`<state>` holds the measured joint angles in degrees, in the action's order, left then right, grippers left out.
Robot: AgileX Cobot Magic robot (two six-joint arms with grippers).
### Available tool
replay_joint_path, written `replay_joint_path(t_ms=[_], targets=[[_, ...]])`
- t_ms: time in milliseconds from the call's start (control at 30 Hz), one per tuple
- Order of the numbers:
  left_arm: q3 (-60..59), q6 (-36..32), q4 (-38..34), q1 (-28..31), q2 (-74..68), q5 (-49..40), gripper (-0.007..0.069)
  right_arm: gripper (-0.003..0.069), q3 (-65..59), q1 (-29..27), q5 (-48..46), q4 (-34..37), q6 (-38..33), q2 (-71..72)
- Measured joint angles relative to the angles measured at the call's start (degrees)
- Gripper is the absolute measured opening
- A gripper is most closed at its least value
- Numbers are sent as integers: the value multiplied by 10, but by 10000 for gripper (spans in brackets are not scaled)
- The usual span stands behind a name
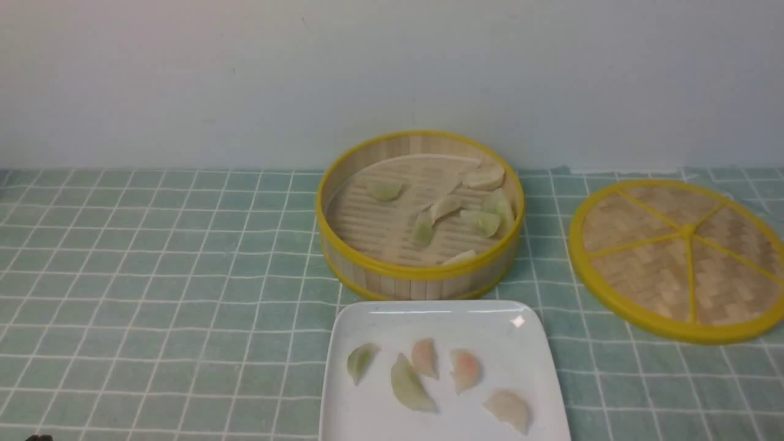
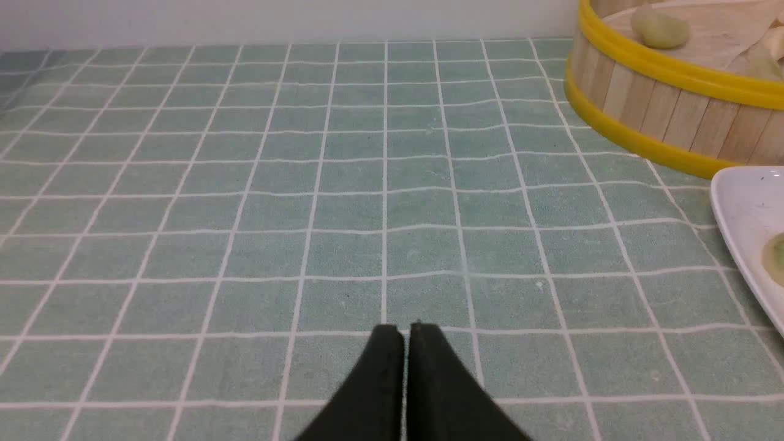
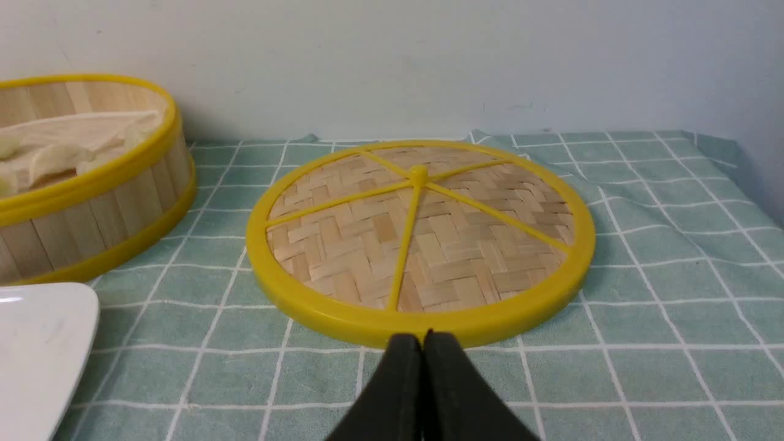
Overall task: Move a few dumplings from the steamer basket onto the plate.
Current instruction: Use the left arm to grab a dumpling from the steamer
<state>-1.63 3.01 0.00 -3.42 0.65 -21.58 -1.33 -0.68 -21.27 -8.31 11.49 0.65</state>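
Evidently idle, the left gripper (image 2: 404, 334) and right gripper (image 3: 424, 340) were each pinched closed on nothing. Five dumplings (image 1: 465, 370) lay on the plate (image 1: 429, 309); the rest sat in the steamer basket (image 1: 422, 272) just behind it, ahead and between the arms. The lid (image 3: 422, 245) lay straight before the right one, so the left probably had the freer reach.

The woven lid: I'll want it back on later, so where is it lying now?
In the front view the lid lies flat on the checked cloth on the robot's right, beside the steamer basket and apart from it.
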Motion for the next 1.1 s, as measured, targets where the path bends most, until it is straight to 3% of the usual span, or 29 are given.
replay_joint_path(t_ms=[767,967,1067,1100], targets=[[-1,10,3,0,0,15,-6,-14,0,0,0,0,0,0],[-1,54,-54,0,0,139,-6,-14,0,0,0,0,0,0],[-2,69,-78,0,0,224,-6,-14,0,0,0,0,0,0],[-2,77,-92,0,0,291,-6,-14,0,0,0,0,0,0]])
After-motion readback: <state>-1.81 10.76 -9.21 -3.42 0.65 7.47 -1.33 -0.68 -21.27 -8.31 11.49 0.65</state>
